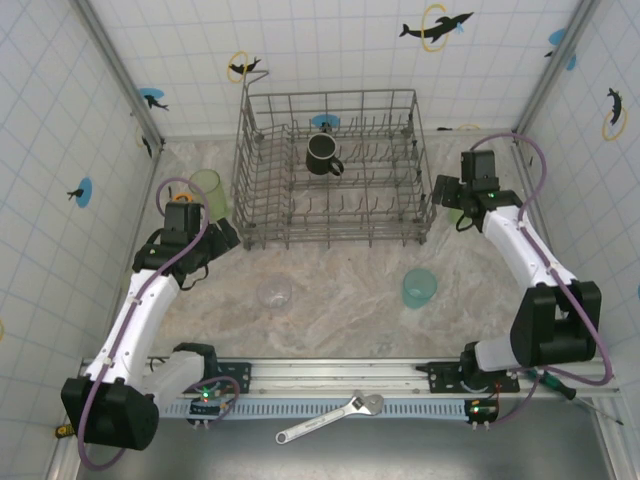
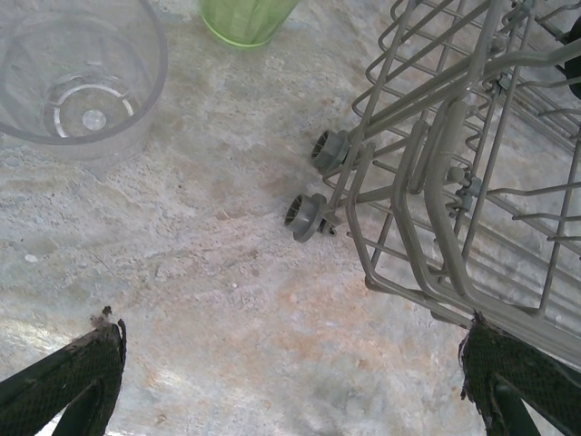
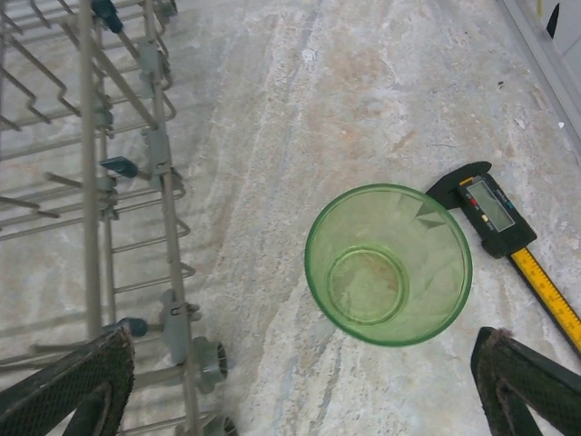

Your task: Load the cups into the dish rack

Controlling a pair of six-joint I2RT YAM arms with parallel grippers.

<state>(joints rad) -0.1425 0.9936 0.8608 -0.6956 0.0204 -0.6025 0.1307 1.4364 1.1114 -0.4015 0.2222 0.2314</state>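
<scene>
The grey wire dish rack [image 1: 262,215] stands at the back centre with a black mug [image 1: 322,155] inside it. On the table are a light-green cup [image 1: 208,188] at the left, a clear cup [image 1: 274,291] and a teal cup [image 1: 420,287] in front. My left gripper [image 2: 290,377] is open over bare table beside the rack's corner [image 2: 436,182], with a clear cup [image 2: 82,77] and a green cup [image 2: 245,18] ahead. My right gripper [image 3: 304,386] is open, above another light-green cup [image 3: 388,263] that stands upright just ahead of its fingers.
A black and yellow measuring tool [image 3: 495,218] lies against the right green cup's far side. The rack's wheels [image 2: 313,182] stick out near my left gripper. A wrench [image 1: 330,418] lies on the front rail. Tiled walls close in the table.
</scene>
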